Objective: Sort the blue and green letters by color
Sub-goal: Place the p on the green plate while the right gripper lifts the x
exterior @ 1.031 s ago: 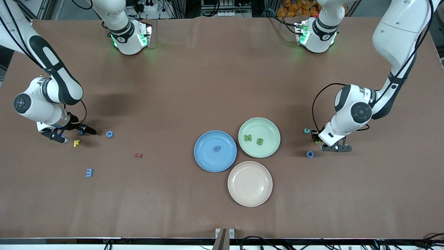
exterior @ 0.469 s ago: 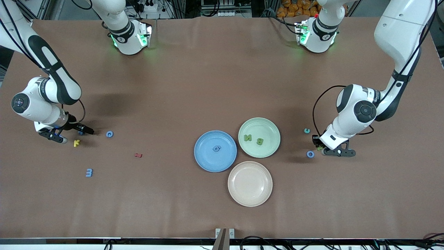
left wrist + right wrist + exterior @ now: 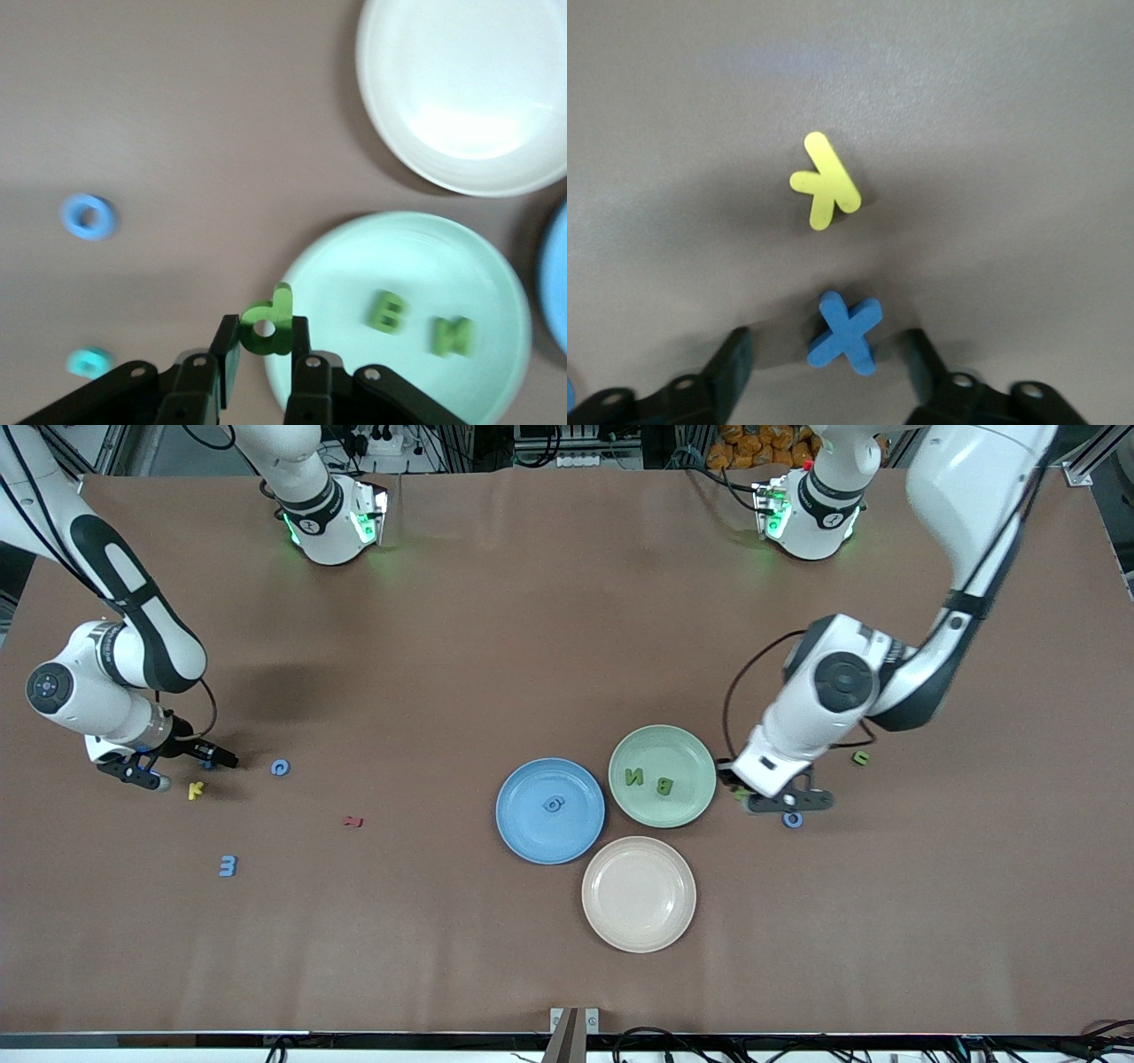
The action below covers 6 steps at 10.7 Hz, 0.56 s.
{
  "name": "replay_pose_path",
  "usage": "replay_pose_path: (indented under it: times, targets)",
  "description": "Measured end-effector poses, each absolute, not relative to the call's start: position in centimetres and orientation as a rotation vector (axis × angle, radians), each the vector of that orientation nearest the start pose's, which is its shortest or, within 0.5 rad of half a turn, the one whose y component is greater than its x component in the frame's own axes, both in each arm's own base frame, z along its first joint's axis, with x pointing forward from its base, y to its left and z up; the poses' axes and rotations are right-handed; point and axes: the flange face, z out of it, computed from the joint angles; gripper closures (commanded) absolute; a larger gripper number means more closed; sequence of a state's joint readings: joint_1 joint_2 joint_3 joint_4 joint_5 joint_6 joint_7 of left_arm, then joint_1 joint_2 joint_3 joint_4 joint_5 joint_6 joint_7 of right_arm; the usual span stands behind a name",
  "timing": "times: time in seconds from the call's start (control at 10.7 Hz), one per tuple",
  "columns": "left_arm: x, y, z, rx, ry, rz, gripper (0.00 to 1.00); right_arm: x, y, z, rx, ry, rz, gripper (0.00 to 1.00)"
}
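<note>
My left gripper is shut on a green letter d and holds it above the rim of the green plate, which carries a green N and B. The blue plate holds a blue 6. My right gripper is low at the right arm's end of the table. It is open, with a blue X on the table between its fingers. A blue C, a blue 3, a blue ring and a green letter lie loose.
A beige plate sits nearer the front camera than the other two plates. A yellow K lies close to the blue X. A small dark red letter lies between the blue C and the plates. A teal letter shows in the left wrist view.
My left arm has carried the green d from beside the blue ring toward the green plate, uncovering a green letter on the table. My right gripper has hardly moved.
</note>
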<state>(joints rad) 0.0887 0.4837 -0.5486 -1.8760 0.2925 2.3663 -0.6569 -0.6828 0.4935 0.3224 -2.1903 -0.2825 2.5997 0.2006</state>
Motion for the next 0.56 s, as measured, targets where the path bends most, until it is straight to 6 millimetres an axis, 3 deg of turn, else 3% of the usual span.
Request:
replay_pose_path:
  times: [0.09, 0.19, 0.38, 0.56]
  targets:
    - [57.6, -29.2, 29.0, -3.222, -0.160, -0.083, 0.40, 51.8, -18.6, 16.7, -3.083, 0.524, 0.058, 1.00]
    - [56.9, -31.4, 28.4, -3.228, -0.222, -0.062, 0.00, 51.8, -18.9, 17.0, -3.086, 0.519, 0.052, 1.00]
    - [56.5, -32.9, 27.4, -3.228, -0.320, -0.028, 0.00, 51.9, -19.2, 17.3, -3.090, 0.522, 0.048, 1.00]
    - [56.8, -32.4, 27.4, -3.201, -0.373, 0.003, 0.00, 52.2, -18.9, 17.5, -3.092, 0.517, 0.097, 1.00]
